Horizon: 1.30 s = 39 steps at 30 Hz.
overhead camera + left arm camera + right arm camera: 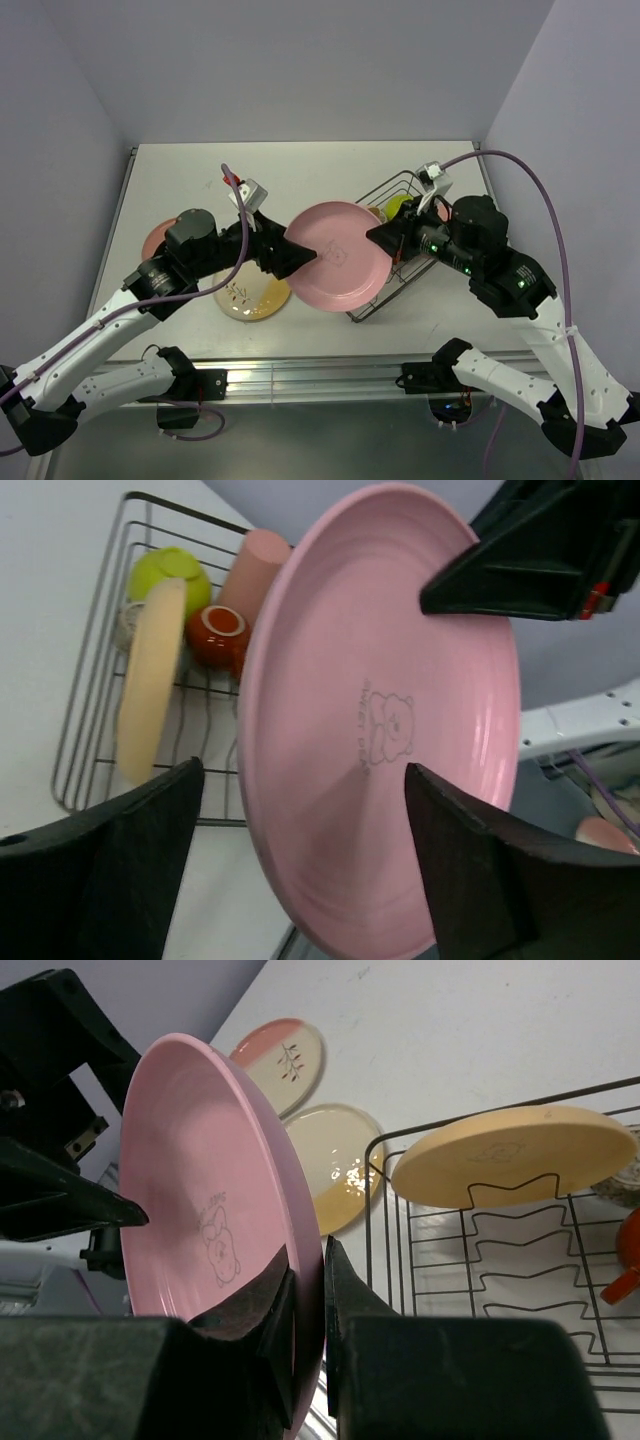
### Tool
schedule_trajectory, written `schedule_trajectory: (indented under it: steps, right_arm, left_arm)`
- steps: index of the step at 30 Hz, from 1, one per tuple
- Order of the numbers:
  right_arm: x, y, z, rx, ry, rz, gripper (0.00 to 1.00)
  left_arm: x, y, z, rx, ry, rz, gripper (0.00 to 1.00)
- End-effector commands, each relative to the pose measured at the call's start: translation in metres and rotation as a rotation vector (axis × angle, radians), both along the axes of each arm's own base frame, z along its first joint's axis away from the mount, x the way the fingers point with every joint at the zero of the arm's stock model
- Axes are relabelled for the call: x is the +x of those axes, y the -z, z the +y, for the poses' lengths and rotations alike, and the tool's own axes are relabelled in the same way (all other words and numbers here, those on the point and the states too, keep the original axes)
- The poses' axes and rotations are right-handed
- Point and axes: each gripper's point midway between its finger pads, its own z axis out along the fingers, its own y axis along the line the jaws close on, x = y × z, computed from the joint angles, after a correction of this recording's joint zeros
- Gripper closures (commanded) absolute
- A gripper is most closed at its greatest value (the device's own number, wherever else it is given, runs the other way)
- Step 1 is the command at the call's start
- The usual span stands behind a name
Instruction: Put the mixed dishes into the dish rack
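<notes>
A pink plate (340, 258) hangs tilted above the table beside the dish rack (393, 186). My right gripper (310, 1260) is shut on its rim, one finger on each face. My left gripper (303, 770) stands open, its fingers (130, 860) spread wide either side of the plate's opposite edge (390, 730). In the rack (100, 680) an orange plate (510, 1155) stands on edge, along with a lime-green bowl (170, 575), a salmon cup (255, 565) and a dark red-brown mug (218, 635).
A cream-yellow plate (250, 295) lies flat on the table under my left arm. A pink-cream twig-patterned plate (285, 1055) lies further left, half hidden in the top view. Walls close in the table at the back and both sides.
</notes>
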Motion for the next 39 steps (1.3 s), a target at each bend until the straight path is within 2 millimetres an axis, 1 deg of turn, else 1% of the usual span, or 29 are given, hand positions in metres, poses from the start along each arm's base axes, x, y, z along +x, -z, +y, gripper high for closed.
schedule_trajectory:
  steps: [1, 2, 4, 5, 6, 9, 11, 12, 13, 14, 15, 16, 17, 18, 19, 20, 21, 22, 23, 24, 25, 26, 27, 29, 32, 33, 34, 37, 39]
  right_arm:
    - [-0.008, -0.019, 0.007, 0.065, -0.056, -0.064, 1.00]
    - [-0.009, -0.019, 0.007, 0.065, -0.057, -0.064, 1.00]
    - [-0.010, -0.017, 0.005, 0.062, -0.053, -0.063, 1.00]
    - [-0.010, -0.017, 0.005, 0.060, -0.052, -0.063, 1.00]
    - [-0.011, -0.017, 0.005, 0.060, -0.057, -0.062, 1.00]
    - [-0.011, -0.018, 0.001, 0.058, -0.038, -0.062, 1.00]
    - [-0.006, -0.017, -0.008, 0.030, 0.015, -0.058, 0.58]
    - [-0.005, -0.016, -0.016, 0.004, 0.058, -0.044, 0.42]
    - [0.004, -0.014, -0.031, -0.028, 0.153, -0.045, 0.26]
    - [0.008, -0.018, -0.041, -0.046, 0.209, -0.050, 0.20]
    - [0.008, -0.011, -0.052, -0.082, 0.253, -0.032, 0.14]
    - [0.013, -0.010, -0.066, -0.108, 0.334, -0.036, 0.08]
    - [0.014, -0.011, -0.074, -0.120, 0.373, -0.039, 0.06]
    - [0.012, -0.009, -0.083, -0.136, 0.408, -0.035, 0.04]
    - [0.012, -0.009, -0.090, -0.136, 0.447, -0.035, 0.02]
    - [0.012, -0.012, -0.103, -0.139, 0.504, -0.048, 0.02]
    - [0.010, -0.010, -0.109, -0.150, 0.528, -0.046, 0.02]
    - [0.011, -0.011, -0.118, -0.156, 0.577, -0.053, 0.02]
    - [0.008, -0.015, -0.126, -0.147, 0.608, -0.062, 0.02]
    - [0.005, -0.014, -0.133, -0.151, 0.633, -0.061, 0.02]
    - [0.003, -0.015, -0.138, -0.148, 0.653, -0.062, 0.02]
    - [-0.001, -0.021, -0.144, -0.132, 0.675, -0.078, 0.02]
    - [-0.003, -0.022, -0.148, -0.127, 0.687, -0.077, 0.02]
    - [-0.008, -0.028, -0.154, -0.105, 0.702, -0.090, 0.02]
    - [-0.013, -0.030, -0.158, -0.099, 0.708, -0.093, 0.02]
    - [-0.014, -0.029, -0.159, -0.104, 0.711, -0.091, 0.02]
    - [-0.014, -0.029, -0.160, -0.106, 0.710, -0.091, 0.02]
    - [-0.017, -0.026, -0.159, -0.104, 0.698, -0.089, 0.02]
    - [-0.018, -0.026, -0.158, -0.094, 0.692, -0.090, 0.02]
  left_arm:
    - [-0.028, -0.017, -0.013, -0.053, 0.183, -0.063, 0.19]
    - [-0.033, -0.016, -0.015, -0.067, 0.215, -0.060, 0.37]
    - [-0.036, -0.017, -0.016, -0.080, 0.234, -0.064, 0.59]
    - [-0.040, -0.020, -0.016, -0.090, 0.253, -0.071, 0.87]
    - [-0.041, -0.020, -0.016, -0.095, 0.254, -0.072, 0.98]
    - [-0.038, -0.025, -0.014, -0.101, 0.233, -0.081, 1.00]
    - [-0.031, -0.032, -0.008, -0.100, 0.174, -0.104, 1.00]
    - [-0.019, -0.032, -0.002, -0.090, 0.097, -0.109, 1.00]
    - [-0.014, -0.034, 0.002, -0.086, 0.057, -0.123, 1.00]
    - [-0.010, -0.037, 0.008, -0.081, 0.018, -0.151, 1.00]
    - [0.004, -0.038, 0.017, -0.072, -0.075, -0.169, 1.00]
    - [0.010, -0.036, 0.022, -0.054, -0.124, -0.175, 1.00]
    - [0.015, -0.035, 0.027, -0.034, -0.168, -0.197, 1.00]
    - [0.015, -0.034, 0.026, -0.024, -0.182, -0.207, 1.00]
    - [0.025, -0.032, 0.034, -0.008, -0.271, -0.214, 1.00]
    - [0.028, -0.028, 0.033, 0.015, -0.292, -0.223, 1.00]
    - [0.021, -0.026, 0.025, 0.025, -0.281, -0.229, 1.00]
    - [0.030, -0.024, 0.029, 0.048, -0.358, -0.240, 1.00]
    - [0.030, -0.022, 0.027, 0.062, -0.379, -0.247, 1.00]
    - [0.022, -0.020, 0.019, 0.073, -0.370, -0.255, 1.00]
    - [0.027, -0.018, 0.022, 0.096, -0.431, -0.259, 1.00]
    - [0.029, -0.014, 0.017, 0.122, -0.441, -0.271, 1.00]
    - [0.026, -0.012, 0.012, 0.132, -0.441, -0.274, 1.00]
    - [0.032, -0.006, 0.009, 0.158, -0.484, -0.279, 1.00]
    - [0.035, 0.004, 0.000, 0.202, -0.477, -0.295, 1.00]
    - [0.036, 0.000, -0.005, 0.187, -0.483, -0.304, 1.00]
    - [0.037, 0.000, -0.007, 0.198, -0.489, -0.313, 1.00]
    - [0.042, 0.014, -0.022, 0.292, -0.501, -0.361, 1.00]
    - [0.044, 0.015, -0.027, 0.312, -0.514, -0.375, 1.00]
